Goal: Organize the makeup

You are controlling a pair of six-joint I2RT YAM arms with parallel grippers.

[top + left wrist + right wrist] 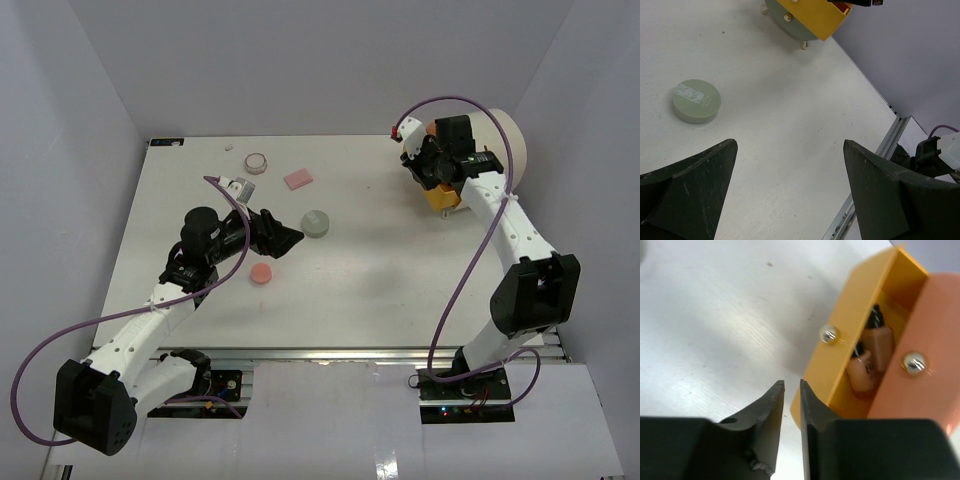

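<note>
**Drawer open at the case, loose makeup well away from it**

The right gripper [791, 385] is down at the cream case [510, 140], fingers pinched almost together with nothing between them, their tips just beside the front of the pulled-out yellow drawer [850, 340]. Two beige tubes [862, 372] lie inside that drawer. The rest is well apart from the case, out on the table [380, 290]: the grey-green compact [316, 223] nearest to it, the pink pad [298, 179] and round jar [256, 161] farther off, and the pink disc [260, 273] farther again.

The left gripper [790, 145] hangs with its fingers spread wide and empty. The compact sits off to one side of them, not between.

The risks, as I see them: those closed right fingertips are so close to the drawer front that a careless move could knock it askew or shove the whole case. On the left, closing from here would catch only air.
</note>
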